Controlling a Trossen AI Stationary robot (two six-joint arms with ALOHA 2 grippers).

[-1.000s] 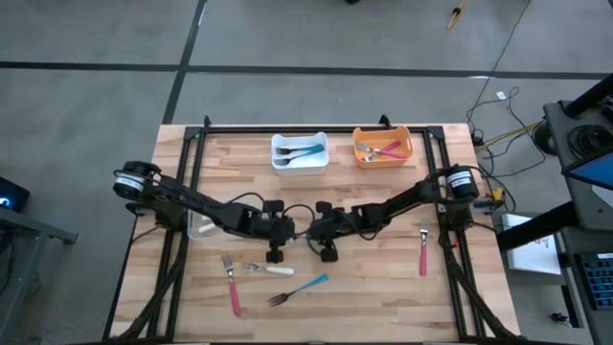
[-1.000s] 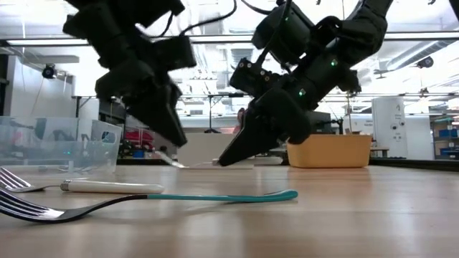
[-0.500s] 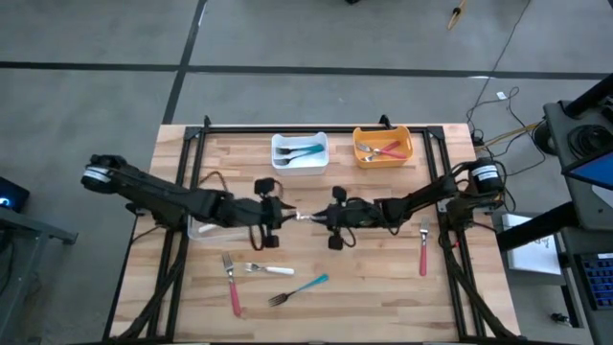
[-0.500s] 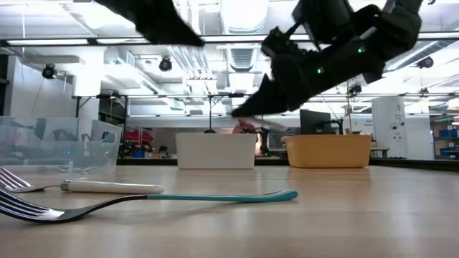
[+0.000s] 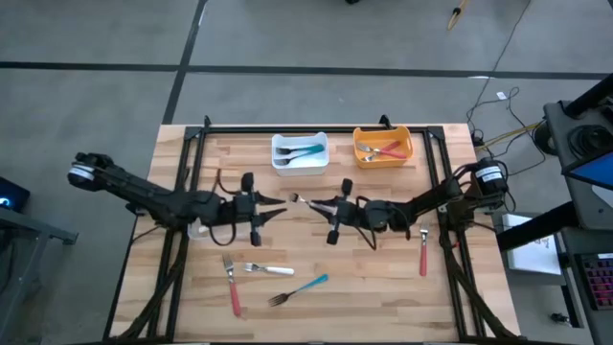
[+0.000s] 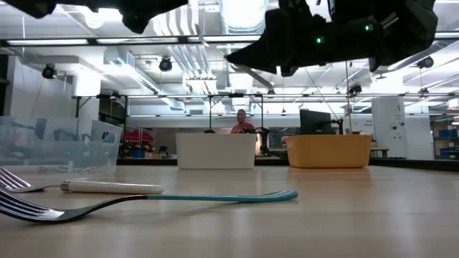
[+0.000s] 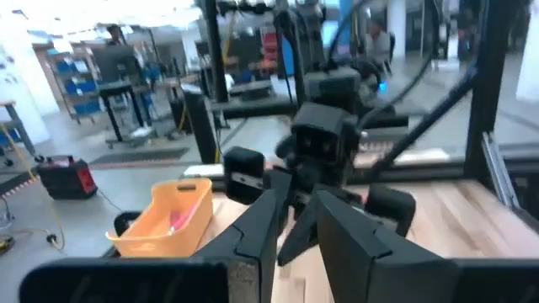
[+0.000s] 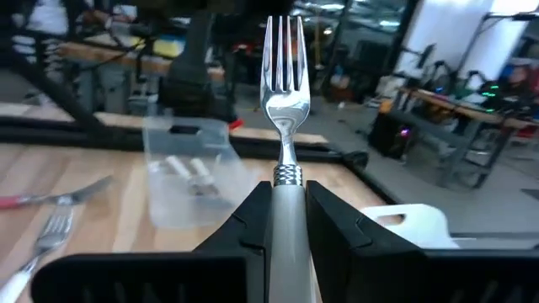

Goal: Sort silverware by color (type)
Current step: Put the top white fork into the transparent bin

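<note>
High view: our right gripper (image 5: 308,202) now clamps the white fork (image 5: 299,200), picked up mid-table; left gripper (image 5: 271,203) is open, waiting to take it. Right wrist: tines stick out past our fingers (image 8: 253,220), clear bin (image 8: 186,171) ahead — prob. final stop.

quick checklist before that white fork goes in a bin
1. Grip: right gripper is shut on the white-handled fork, handle between the fingers, tines pointing outward. Ok.
2. Lift: in the low view the arms are above the table, nothing dragging. Ok.
3. Target: clear bin already holds white pieces, so it looks like the match. Ok.
4. Path: left gripper hangs open between fork and clear bin. Ok, probably there to take the fork.
5. Other bins: white bin holds teal pieces, orange bin pink ones. Ok.
6. Fork slipping in the grip: cannot tell.
</note>
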